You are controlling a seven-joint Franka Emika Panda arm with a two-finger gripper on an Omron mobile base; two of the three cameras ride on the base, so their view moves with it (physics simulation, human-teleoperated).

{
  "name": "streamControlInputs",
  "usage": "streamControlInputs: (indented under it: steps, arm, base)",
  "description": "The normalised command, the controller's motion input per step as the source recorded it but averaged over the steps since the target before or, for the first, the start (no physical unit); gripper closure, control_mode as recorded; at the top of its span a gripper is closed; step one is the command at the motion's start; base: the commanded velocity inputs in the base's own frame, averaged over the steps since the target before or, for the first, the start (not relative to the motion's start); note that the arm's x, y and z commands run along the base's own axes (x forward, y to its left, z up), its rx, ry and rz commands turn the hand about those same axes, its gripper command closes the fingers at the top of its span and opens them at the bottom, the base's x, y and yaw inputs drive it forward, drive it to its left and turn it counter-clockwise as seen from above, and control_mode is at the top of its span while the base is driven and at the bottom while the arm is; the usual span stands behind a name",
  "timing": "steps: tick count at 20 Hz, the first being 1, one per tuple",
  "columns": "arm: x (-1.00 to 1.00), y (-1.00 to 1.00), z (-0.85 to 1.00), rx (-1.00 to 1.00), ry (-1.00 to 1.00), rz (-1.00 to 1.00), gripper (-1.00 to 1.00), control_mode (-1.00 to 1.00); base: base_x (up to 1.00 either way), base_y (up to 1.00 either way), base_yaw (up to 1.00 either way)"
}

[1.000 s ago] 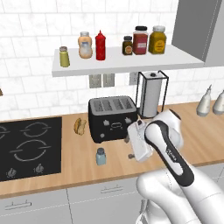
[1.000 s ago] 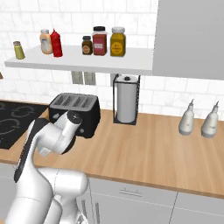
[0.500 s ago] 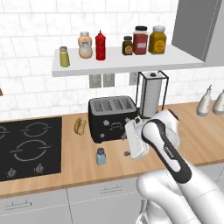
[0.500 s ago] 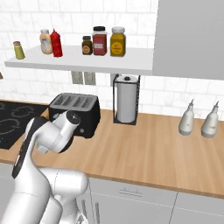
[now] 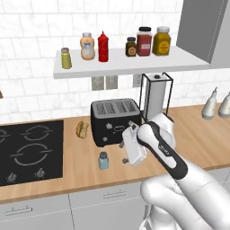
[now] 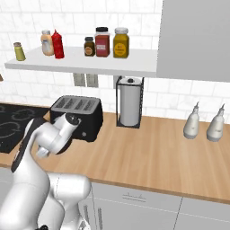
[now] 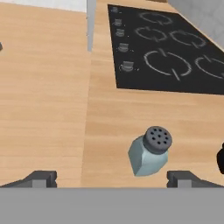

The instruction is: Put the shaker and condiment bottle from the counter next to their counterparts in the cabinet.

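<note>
Reaching for the shaker on the counter

The counter (image 5: 197, 134) runs below the shelf (image 5: 130, 65), where the red bottle (image 5: 103, 46) already stands beside the peach bottle (image 5: 87, 46), with the green shaker (image 5: 66, 58) further left. The blue-grey shaker (image 5: 103, 160) stands at the counter's near edge, left of the gripper (image 5: 127, 150). The gripper (image 7: 111, 177) is spread wide and empty, the shaker (image 7: 150, 150) just ahead between its fingertips. Judged next: advance and close. Since half a second ago, the hand has edged left toward it.
</note>
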Motion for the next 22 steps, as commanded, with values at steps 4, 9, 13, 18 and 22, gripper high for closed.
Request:
streamControlInputs:
  steps: [4,9,13,18,22]
  arm:
    - [0.0,0.08,-0.38,0.06,0.01,0.0,-1.0,-1.0]
    - [0.0,0.0,-0.35,0.06,0.0,0.0,-1.0,-1.0]
    - [0.0,0.02,-0.51,0.04,0.0,0.0,-1.0,-1.0]
    - [0.0,0.02,-0.41,0.05,0.0,0.0,-1.0,-1.0]
    - [0.0,0.02,-0.34,0.07,0.0,0.0,-1.0,-1.0]
  base:
    - [0.0,0.0,0.0]
    - [0.0,0.0,0.0]
    - [0.0,0.0,0.0]
    - [0.0,0.0,0.0]
    - [0.0,0.0,0.0]
